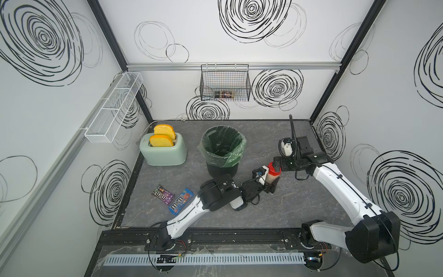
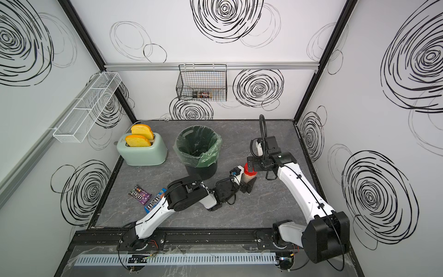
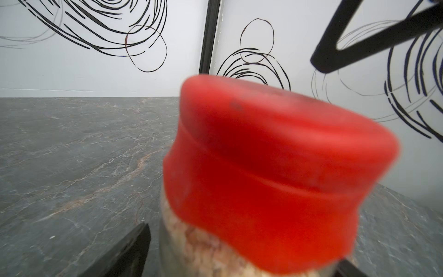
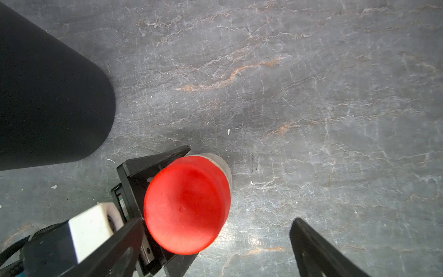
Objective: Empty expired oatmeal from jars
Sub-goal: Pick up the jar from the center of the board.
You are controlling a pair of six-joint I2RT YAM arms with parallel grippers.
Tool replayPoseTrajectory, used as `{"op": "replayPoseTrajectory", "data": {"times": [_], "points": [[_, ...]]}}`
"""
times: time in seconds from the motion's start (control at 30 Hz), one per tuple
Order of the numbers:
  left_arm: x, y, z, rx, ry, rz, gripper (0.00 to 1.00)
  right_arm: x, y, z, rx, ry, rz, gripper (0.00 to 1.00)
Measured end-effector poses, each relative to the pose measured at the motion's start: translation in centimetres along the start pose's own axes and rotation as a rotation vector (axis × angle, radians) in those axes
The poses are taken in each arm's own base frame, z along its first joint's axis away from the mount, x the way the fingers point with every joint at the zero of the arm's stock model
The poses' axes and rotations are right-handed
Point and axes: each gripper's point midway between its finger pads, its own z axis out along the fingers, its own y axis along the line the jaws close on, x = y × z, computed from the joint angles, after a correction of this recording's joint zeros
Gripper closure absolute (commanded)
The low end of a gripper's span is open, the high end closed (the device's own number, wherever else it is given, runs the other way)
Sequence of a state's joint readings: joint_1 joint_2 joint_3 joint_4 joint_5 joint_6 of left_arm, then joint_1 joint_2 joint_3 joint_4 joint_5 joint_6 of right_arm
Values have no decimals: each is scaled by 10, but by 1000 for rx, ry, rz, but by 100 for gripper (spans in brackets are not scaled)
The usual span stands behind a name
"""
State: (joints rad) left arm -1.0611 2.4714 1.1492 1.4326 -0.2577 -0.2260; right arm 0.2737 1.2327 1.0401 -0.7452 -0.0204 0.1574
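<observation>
The little clear jar stands upright on the grey table. It is a bit right of the middle in both top views, just to the lower right of the black bin with the green bag. Its red lid is on. The oatmeal is inside the jar, pale and crumbly, right up to the lid.

The left gripper comes in from the lower left. Its jaws are wide open with the jar between them. In the left wrist view both black fingers show at the bottom edge with a thin gap next to the jar, so it has no grip on it.

The right gripper hangs above the lid, coming in from the right side. Its jaws are wide open too and hold nothing.

A green toaster with two yellow toast slices stands left of the bin, and two candy packs lie below it
</observation>
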Motion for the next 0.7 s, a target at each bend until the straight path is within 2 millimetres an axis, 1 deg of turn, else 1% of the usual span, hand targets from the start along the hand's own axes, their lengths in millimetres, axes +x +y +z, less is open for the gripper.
{"op": "replayPoseTrajectory", "data": {"times": [0.1, 0.2, 0.37, 0.53, 0.7], "points": [[-2, 0, 1, 1, -6, 6, 14, 1, 0, 0, 1, 3, 0, 2], [-3, 2, 2, -2, -11, 8, 19, 1, 0, 0, 1, 5, 0, 2], [-5, 4, 2, -4, -18, 15, 32, 1, 0, 0, 1, 5, 0, 2], [-4, 5, -4, 1, -24, 35, 38, -2, 0, -3, 0, -2, 0, 2], [-3, 4, -8, 10, -26, 50, 41, -2, 0, -3, 0, -2, 0, 2]]}}
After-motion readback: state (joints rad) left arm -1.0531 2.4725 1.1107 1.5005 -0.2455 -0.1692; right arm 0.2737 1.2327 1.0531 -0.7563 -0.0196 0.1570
